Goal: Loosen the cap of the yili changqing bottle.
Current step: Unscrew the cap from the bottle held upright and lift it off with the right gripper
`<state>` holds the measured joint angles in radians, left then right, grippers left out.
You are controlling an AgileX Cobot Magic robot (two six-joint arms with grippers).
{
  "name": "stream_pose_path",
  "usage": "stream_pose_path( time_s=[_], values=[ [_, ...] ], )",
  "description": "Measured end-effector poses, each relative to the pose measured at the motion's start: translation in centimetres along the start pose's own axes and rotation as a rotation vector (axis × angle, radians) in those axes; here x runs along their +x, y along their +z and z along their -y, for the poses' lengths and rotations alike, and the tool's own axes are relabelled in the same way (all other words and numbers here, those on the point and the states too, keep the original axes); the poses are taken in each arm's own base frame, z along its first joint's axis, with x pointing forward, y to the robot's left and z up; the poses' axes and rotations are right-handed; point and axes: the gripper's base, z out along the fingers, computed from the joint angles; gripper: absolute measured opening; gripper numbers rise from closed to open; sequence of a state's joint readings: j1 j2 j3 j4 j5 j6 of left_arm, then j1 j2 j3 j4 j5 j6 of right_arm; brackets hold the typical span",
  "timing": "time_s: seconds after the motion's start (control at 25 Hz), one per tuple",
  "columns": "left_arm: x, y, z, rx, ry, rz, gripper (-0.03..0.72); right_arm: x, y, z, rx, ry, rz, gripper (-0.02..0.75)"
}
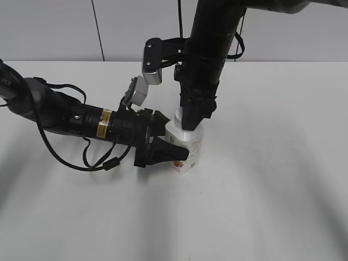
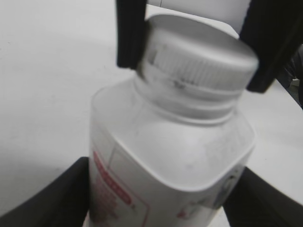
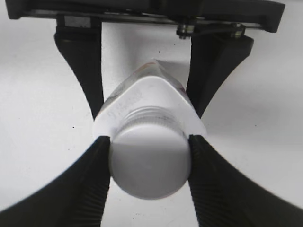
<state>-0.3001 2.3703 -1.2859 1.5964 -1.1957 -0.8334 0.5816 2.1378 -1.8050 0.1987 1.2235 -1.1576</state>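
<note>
The yili changqing bottle (image 1: 187,149) is a small white squarish bottle with a pink-red label, standing upright on the white table. My left gripper (image 1: 173,154) comes in from the left and is shut on the bottle's body (image 2: 165,161), one finger on each side. My right gripper (image 1: 190,124) comes down from above and is shut on the white cap (image 3: 149,161), its two black fingers pressing the cap's ribbed sides. The cap (image 2: 199,56) sits on the neck, seen between the right fingers in the left wrist view. In the exterior view the cap is partly hidden by the right gripper.
The white table (image 1: 272,179) spreads around the bottle, with a grey wall behind it. The left arm's cables (image 1: 92,160) lie on the table at the left.
</note>
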Motion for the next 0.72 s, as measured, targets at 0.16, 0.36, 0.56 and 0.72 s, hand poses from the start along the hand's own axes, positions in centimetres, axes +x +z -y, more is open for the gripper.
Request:
stream_pose_path(
  time_s=[0.16,0.36,0.56,0.72],
  values=[
    [0.00,0.00,0.00,0.000,-0.001,0.000,0.493,-0.01,-0.02,0.01,0.001,0.001,0.000,0.396],
    [-0.01,0.00,0.00,0.000,-0.005,0.001,0.489,-0.10,-0.22,-0.05,0.001,0.008,0.010,0.417],
    [-0.01,0.00,0.01,0.001,-0.007,0.001,0.489,-0.37,-0.76,-0.24,0.002,0.018,0.038,0.509],
    [0.00,0.00,0.01,0.001,-0.008,0.000,0.489,-0.50,-0.78,-0.30,-0.004,0.029,0.052,0.573]
  ],
)
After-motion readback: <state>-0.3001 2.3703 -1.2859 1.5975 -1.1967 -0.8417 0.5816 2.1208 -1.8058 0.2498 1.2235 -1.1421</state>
